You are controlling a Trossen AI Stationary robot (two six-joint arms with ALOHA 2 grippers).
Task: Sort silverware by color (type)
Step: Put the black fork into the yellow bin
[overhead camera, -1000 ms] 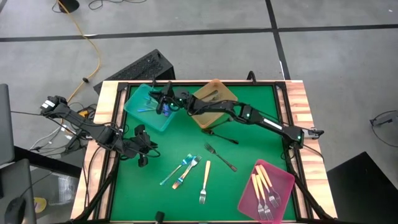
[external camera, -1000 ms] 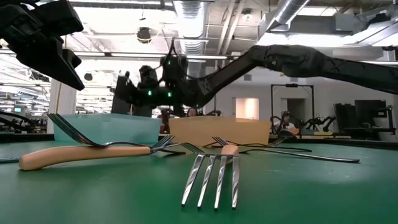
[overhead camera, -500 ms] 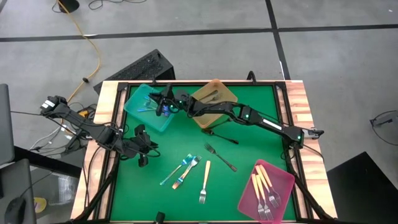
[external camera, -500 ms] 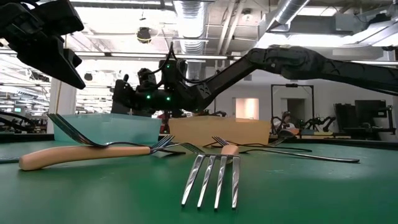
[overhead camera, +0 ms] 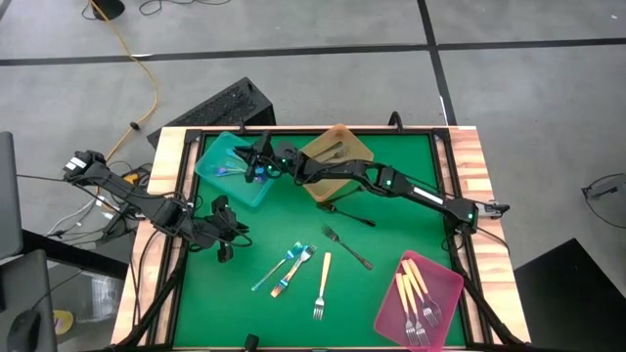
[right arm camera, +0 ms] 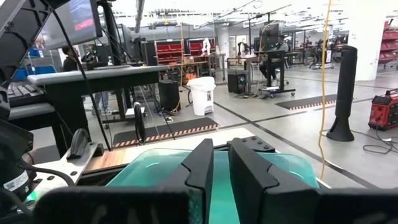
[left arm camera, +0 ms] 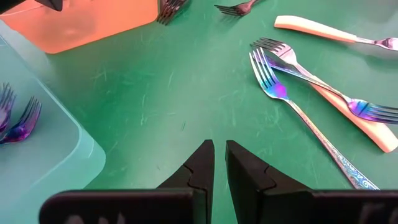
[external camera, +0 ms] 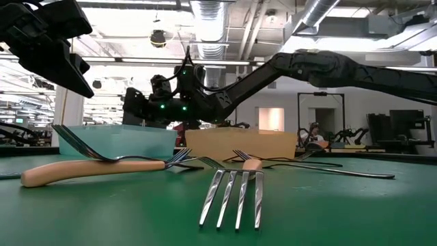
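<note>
My right gripper (overhead camera: 252,166) reaches from the right across the amber tray (overhead camera: 337,156) and hovers over the teal tray (overhead camera: 227,168). Its fingers stand slightly apart (right arm camera: 221,165) with nothing between them. Iridescent forks (left arm camera: 15,118) lie on the teal tray's floor. My left gripper (overhead camera: 223,242) waits shut (left arm camera: 219,155) above the green mat at the left. On the mat's middle lie two iridescent forks (overhead camera: 284,266), crossed by a cream-handled fork (left arm camera: 367,124). Another cream-handled fork (overhead camera: 322,284) and a dark grey fork (overhead camera: 347,246) lie beside them.
The pink tray (overhead camera: 445,279) at the near right holds cream-handled forks (overhead camera: 416,293). Dark forks lie in the amber tray, and another dark utensil (overhead camera: 349,211) rests just in front of it. Wooden rails (overhead camera: 166,196) border the mat on the left and right.
The blue fork that showed at my right gripper's fingertips over the teal tray no longer shows there. An iridescent fork now lies on the tray's floor.
</note>
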